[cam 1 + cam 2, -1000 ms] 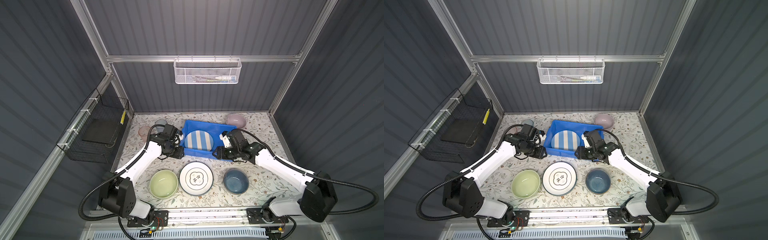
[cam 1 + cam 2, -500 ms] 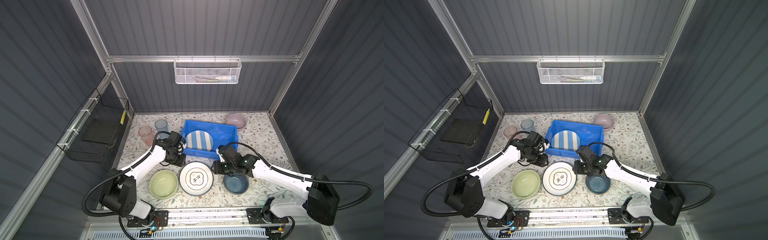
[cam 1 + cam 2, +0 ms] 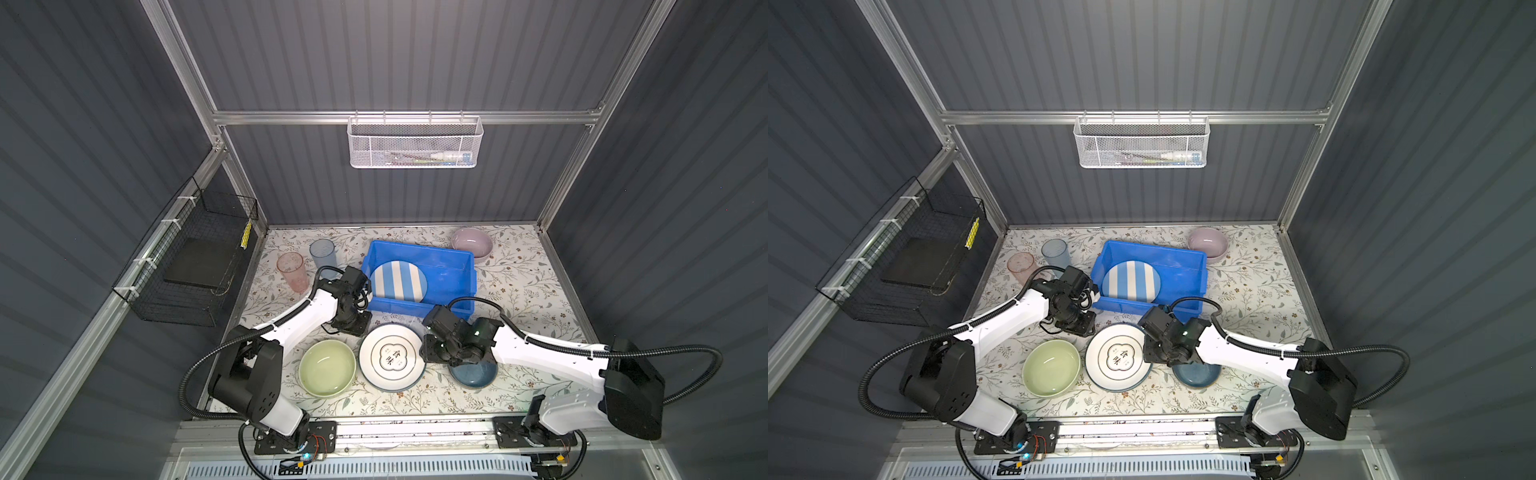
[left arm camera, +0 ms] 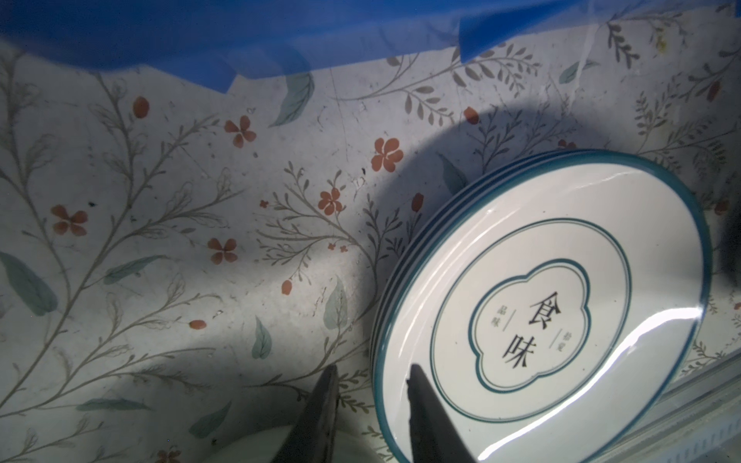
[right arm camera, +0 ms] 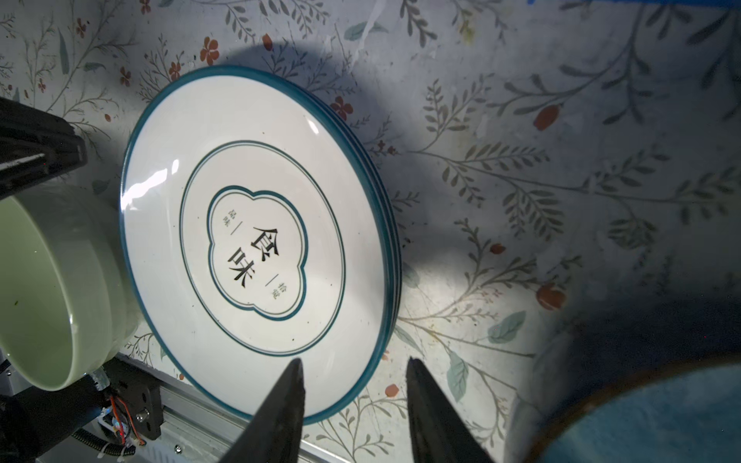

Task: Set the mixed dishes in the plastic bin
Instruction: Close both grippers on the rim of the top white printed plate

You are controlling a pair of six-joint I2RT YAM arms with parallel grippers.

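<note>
A white plate with a dark ring (image 3: 392, 357) tops a small stack of plates at the table's front middle. My left gripper (image 4: 372, 371) is open and straddles its rim, one finger over the plate and the other over the mat. From the opposite side my right gripper (image 5: 355, 362), also open, straddles the rim (image 5: 361, 385) the same way. Behind them the blue plastic bin (image 3: 449, 282) holds a blue-white striped plate (image 3: 398, 280). In both top views the left gripper (image 3: 360, 330) and the right gripper (image 3: 426, 355) flank the stack.
A green bowl (image 3: 327, 368) touches the stack's left side. A blue bowl (image 3: 473, 372) lies partly under the right arm. A pink bowl (image 3: 471, 243) stands at the back right; pink (image 3: 291, 270) and blue (image 3: 323, 253) tumblers stand at the back left.
Both arms drew back from the bin's sides toward the front and came down on either side of the white plate. Both pairs of jaws narrowed.
</note>
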